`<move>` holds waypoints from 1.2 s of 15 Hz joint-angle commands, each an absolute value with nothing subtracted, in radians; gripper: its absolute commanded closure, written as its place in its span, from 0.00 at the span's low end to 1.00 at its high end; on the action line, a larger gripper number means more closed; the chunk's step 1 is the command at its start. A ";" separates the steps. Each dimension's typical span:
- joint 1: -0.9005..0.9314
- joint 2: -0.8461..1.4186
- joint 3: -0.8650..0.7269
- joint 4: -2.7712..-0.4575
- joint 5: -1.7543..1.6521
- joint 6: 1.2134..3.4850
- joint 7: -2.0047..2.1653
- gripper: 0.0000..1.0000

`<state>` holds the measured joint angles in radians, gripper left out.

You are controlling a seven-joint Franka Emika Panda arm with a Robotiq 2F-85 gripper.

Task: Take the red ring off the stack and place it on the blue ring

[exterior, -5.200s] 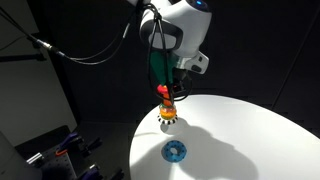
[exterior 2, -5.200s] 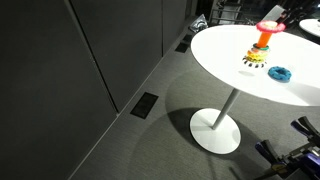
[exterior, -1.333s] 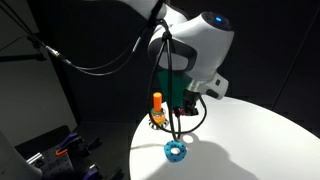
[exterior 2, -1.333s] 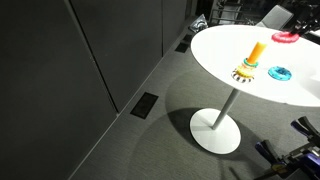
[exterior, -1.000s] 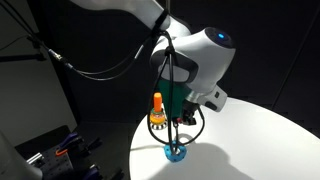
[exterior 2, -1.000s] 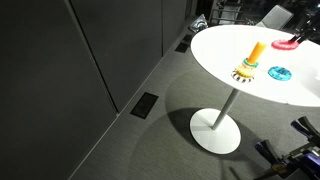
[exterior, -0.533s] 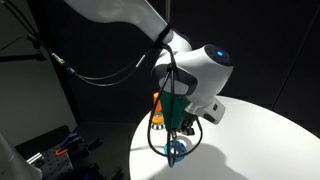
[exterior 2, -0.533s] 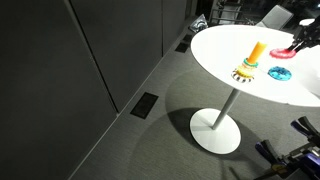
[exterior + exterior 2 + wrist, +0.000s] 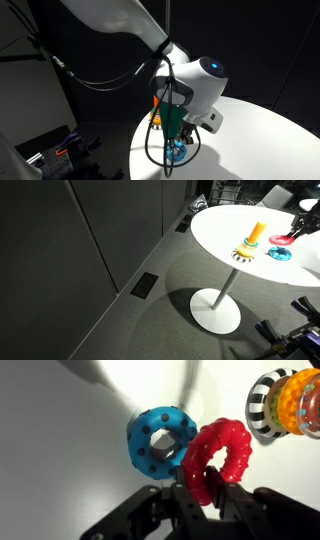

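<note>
My claw (image 9: 207, 498) is clamped on the lower rim of the red ring (image 9: 222, 452), which hangs on edge, tilted. Just past it the blue ring (image 9: 158, 442) lies flat on the white desk (image 9: 60, 450). Red overlaps its side; touching or just above, I can't tell. Farther off, the stack (image 9: 283, 402) stands with the top of its orange peg bare, so the take-off part is done. In an exterior view red hangs right over blue (image 9: 278, 253). Left, I judge: centre it, level it, lower, let go.
</note>
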<state>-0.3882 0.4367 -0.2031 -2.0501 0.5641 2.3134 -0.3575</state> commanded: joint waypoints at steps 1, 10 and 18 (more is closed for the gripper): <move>-0.407 0.442 -0.188 -2.060 0.537 2.341 -0.346 0.92; -0.412 0.462 -0.190 -2.068 0.487 2.361 -0.327 0.91; -0.403 0.419 -0.202 -2.074 0.393 2.306 -0.304 0.10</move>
